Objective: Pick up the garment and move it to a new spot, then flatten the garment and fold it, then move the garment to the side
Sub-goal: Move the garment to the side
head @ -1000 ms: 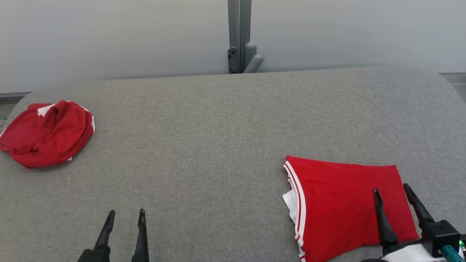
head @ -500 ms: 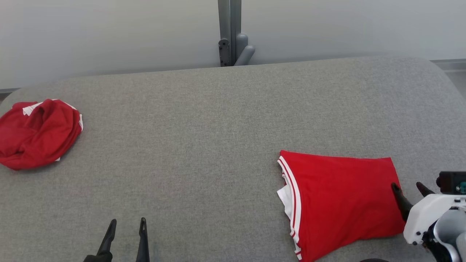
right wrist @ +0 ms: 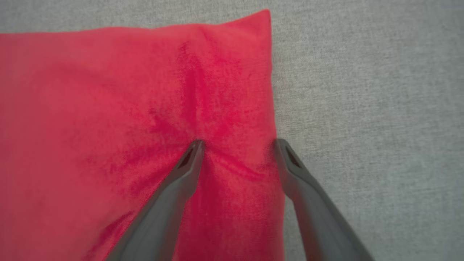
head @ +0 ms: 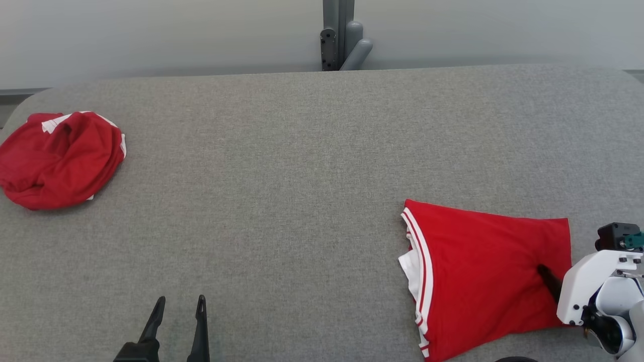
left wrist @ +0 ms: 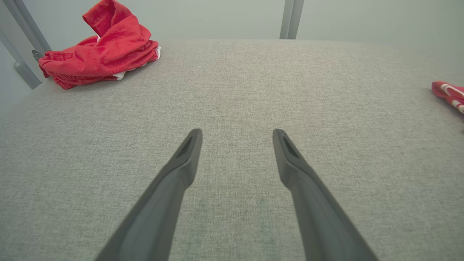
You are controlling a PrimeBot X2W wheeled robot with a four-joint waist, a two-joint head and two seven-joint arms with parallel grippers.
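Observation:
A folded red garment with white-striped trim lies flat at the near right of the grey table. My right gripper is open and points down onto its right edge. The left fingertip presses a dent into the cloth, and the right fingertip sits at the hem by the bare table. In the head view one dark finger shows past the white wrist. My left gripper hovers open and empty over bare table at the near left. The garment's trim peeks in at the right of the left wrist view.
A crumpled red garment lies in a heap at the table's far left corner. A grey post stands behind the table's back edge. The table's rounded right end lies just beyond my right wrist.
My right wrist has turned over and tipped its fingers down onto the folded garment's right edge. The head camera has shifted. The left gripper has sunk a little, and both garments stay put.

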